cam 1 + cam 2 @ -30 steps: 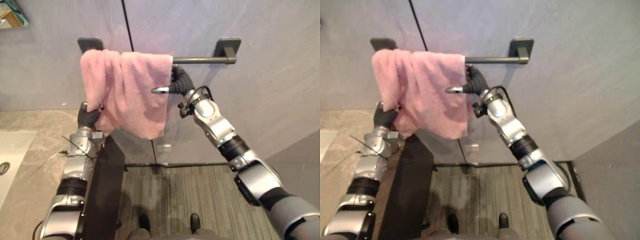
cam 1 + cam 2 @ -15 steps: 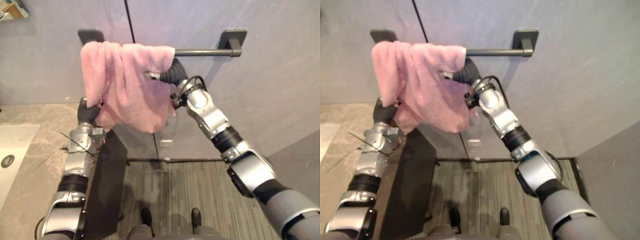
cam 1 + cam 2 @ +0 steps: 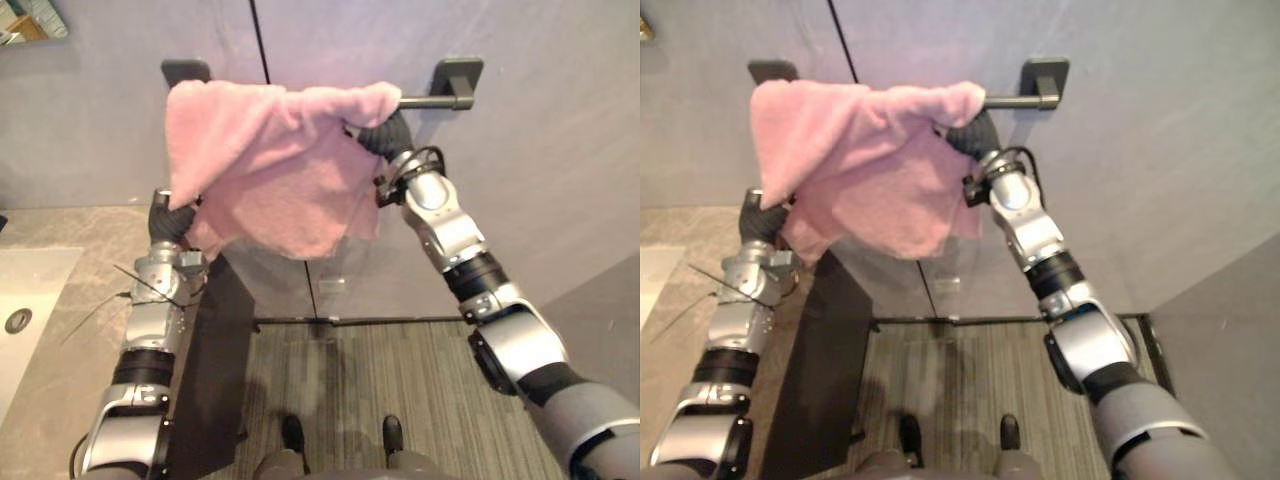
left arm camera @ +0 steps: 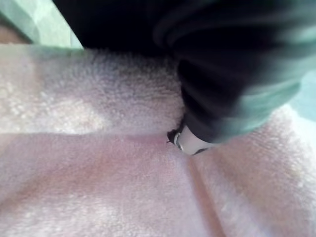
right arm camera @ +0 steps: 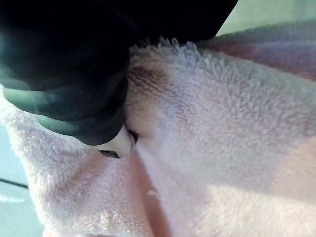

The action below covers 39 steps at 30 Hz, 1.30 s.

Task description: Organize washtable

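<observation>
The fluffy pink towel (image 3: 270, 170) lies lengthwise along the dark metal wall bar (image 3: 430, 101), bunched toward its left end, with the right hand (image 3: 385, 135) under its top right corner, nearer the bar's bare right end, and the left hand (image 3: 165, 222) at its lower left edge; both hands' fingers are buried in cloth, so I cannot tell their grip.

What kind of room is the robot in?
Most likely a bathroom. A pink towel hangs over a dark towel bar on the wall. To the robot's left, a grey stone counter holds a white sink with a drain.
</observation>
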Motion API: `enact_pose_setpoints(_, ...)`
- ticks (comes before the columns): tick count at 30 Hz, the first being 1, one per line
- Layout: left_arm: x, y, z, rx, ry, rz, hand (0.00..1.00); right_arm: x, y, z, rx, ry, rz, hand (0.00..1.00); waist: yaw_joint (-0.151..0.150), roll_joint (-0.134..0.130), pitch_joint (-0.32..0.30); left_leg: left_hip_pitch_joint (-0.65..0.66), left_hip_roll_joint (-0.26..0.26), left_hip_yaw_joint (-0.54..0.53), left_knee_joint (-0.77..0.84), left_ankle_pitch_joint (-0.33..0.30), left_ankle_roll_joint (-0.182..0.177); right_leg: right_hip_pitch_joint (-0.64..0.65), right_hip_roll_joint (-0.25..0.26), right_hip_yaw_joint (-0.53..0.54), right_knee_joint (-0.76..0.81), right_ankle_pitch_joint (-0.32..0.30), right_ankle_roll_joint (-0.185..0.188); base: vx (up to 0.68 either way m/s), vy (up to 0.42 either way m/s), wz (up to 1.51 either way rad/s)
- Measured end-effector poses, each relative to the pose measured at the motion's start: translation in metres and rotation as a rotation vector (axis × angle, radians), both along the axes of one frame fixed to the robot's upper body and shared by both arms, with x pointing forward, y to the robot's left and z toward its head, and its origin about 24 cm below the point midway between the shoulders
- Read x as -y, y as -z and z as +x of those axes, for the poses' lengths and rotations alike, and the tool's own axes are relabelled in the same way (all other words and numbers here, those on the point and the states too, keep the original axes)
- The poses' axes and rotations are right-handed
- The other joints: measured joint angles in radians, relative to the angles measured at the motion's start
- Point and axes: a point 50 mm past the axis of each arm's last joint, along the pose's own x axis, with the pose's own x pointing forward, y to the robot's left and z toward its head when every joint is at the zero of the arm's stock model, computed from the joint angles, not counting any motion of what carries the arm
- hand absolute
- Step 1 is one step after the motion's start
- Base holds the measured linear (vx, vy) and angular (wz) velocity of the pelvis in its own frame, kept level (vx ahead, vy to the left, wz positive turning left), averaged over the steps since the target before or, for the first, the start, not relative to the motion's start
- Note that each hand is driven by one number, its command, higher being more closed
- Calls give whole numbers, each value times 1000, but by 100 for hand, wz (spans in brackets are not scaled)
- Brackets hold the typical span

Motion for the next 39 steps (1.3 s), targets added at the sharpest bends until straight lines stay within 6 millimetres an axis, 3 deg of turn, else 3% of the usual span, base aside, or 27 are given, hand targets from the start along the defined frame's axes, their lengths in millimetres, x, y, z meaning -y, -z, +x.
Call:
enact_pose_setpoints(7, 2, -5, 1, 19, 13, 4, 100, 15, -2, -2, 15, 27, 6, 100, -9, 0, 0, -4, 1, 36, 0, 1, 0, -24, 3, 36, -7, 17, 3, -4, -5, -17)
enact_pose_setpoints(18, 4, -1, 5, 1, 21, -8, 100, 15, -1, -3, -19, -16, 97, 100, -9, -2, 0, -6, 1, 37, 0, 2, 1, -24, 4, 40, -16, 22, 3, 4, -2, -1)
enact_pose_setpoints(31, 2, 5, 7, -23, 10, -15, 100, 15, 5, -2, -50, -37, 80, 100, -21, -6, -2, -18, 5, 8, -6, 21, 1, -21, 7, 15, -14, 27, -1, -14, -7, 4)
enact_pose_setpoints(32, 1, 7, 7, -30, 6, -16, 100, 14, 6, -2, -51, -40, 75, 0, -22, -7, -3, -20, 6, 4, -7, 24, 0, -21, 8, 12, -14, 28, -2, -52, -17, 13)
enact_pose_setpoints(33, 0, 9, 7, -40, 2, -18, 0, 11, 7, -2, -54, -47, 65, 0, -22, -10, -4, -20, 7, 4, -7, 24, 0, -21, 9, 12, -14, 29, -3, -47, -15, 5)
enact_pose_setpoints(39, -3, 16, 7, -70, -13, -24, 0, 14, 11, -2, -71, -42, 70, 0, -23, -22, -12, -22, 7, -5, -7, 26, -1, -18, 9, 3, -14, 30, -3, -1, -2, 3)
